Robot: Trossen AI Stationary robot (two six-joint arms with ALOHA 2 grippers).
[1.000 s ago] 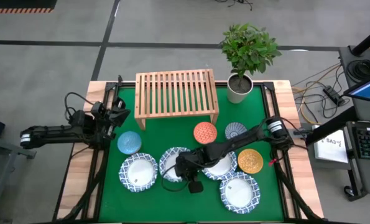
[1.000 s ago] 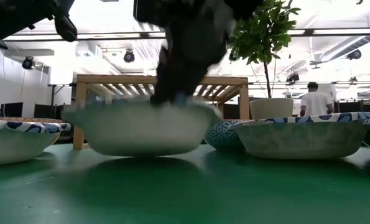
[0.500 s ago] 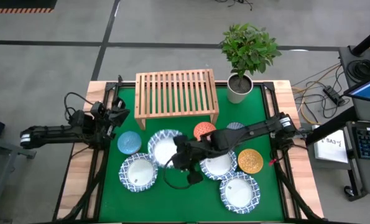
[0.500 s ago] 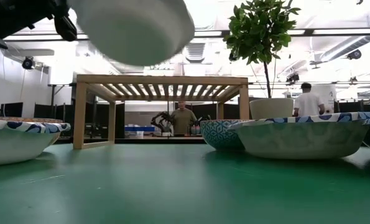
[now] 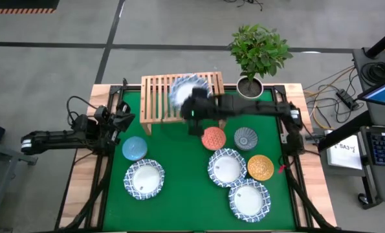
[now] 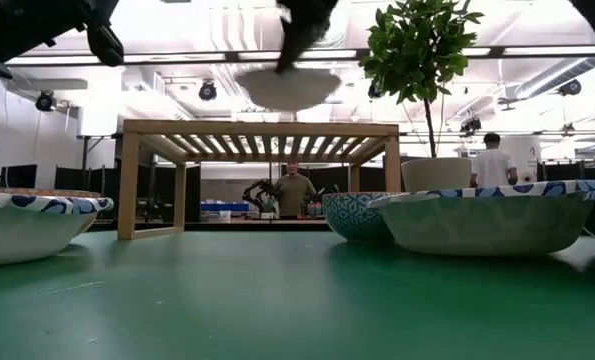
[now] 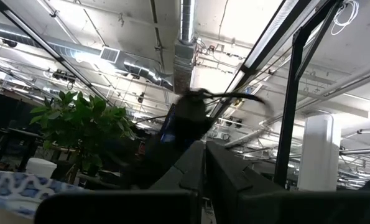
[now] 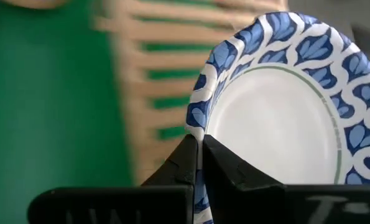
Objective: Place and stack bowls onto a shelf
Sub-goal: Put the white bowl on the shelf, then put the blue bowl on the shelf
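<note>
A white bowl with a blue patterned rim (image 5: pixel 186 90) hangs above the slatted top of the light-wood shelf (image 5: pixel 154 103), with my right gripper (image 5: pixel 193 103) shut on it. The low view shows this bowl (image 6: pixel 288 86) clear above the shelf top (image 6: pixel 177 128). Two more white blue-rimmed bowls (image 5: pixel 144 179) (image 5: pixel 227 167) rest on the green mat, and a third (image 5: pixel 249 200) sits near the front edge. My left gripper (image 5: pixel 123 120) waits shut at the table's left side, holding nothing. My right gripper pinches the bowl's blue patterned rim (image 8: pixel 200 127) between its two fingers (image 8: pixel 228 165), one on the inner side and one on the outer. The fingers slant down at it from the table's near right. The bowl is lifted clear, above the shelf.
Small bowls sit on the mat: light blue (image 5: pixel 134 147), orange-red (image 5: pixel 213 138), blue-grey patterned (image 5: pixel 245 138) and golden yellow (image 5: pixel 261 167). A potted plant (image 5: pixel 249 90) stands just right of the shelf. People show in the room behind (image 6: pixel 295 190).
My right gripper, still shut on the bowl's rim, has lifted the bowl off the mat near the table's middle front. It carried the bowl up and toward the far edge, to above the shelf, tipping as it went.
</note>
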